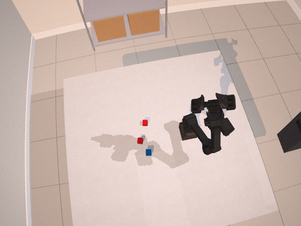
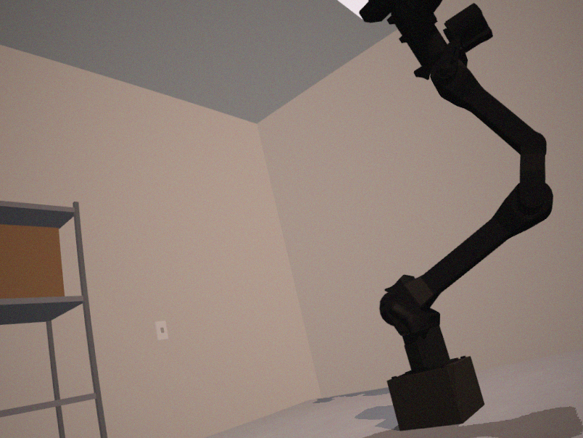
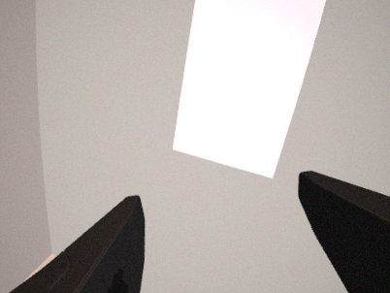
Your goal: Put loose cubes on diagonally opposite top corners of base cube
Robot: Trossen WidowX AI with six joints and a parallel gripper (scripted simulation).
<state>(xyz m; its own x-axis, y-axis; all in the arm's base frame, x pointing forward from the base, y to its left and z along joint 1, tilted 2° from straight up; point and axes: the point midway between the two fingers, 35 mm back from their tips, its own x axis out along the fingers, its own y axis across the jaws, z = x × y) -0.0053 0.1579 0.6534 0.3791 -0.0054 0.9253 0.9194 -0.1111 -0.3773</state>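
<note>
Top view: three small cubes can be seen on the white mat (image 1: 107, 210). Two red cubes are laid out in a loose line, the farther red cube (image 1: 144, 122) and the nearer red cube (image 1: 140, 140), with a blue cube (image 1: 148, 152) just beyond that. All three are sat apart from each other, none stacked. Which one is the fixed base can't be told for sure, though the blue one would be guessed since the other two match. The arm (image 1: 208, 134) is folded up well off to the side of them, and the pincer (image 1: 212, 101) is pointed away from the cubes, with its jaws seen spread and nothing between them.

Exterior view: only the arm (image 2: 489, 236) and its base block (image 2: 466, 405) are caught here, reared up tall toward the ceiling. A shelf rack (image 2: 80, 264) is seen at the left. No cubes are shown in this one.

Wrist view: just ceiling and a bright light panel (image 3: 254, 61) are framed between the two dark fingers. The gap is partly open and nothing is pinched in it.

Handling, as a guess: the cubes look small, rigid and light, with flat smooth faces, so they would likely be taken squarely across two opposite side faces, near mid-height. Slipping or tipping would be the worry if a corner were caught instead. Nothing has been placed yet.
</note>
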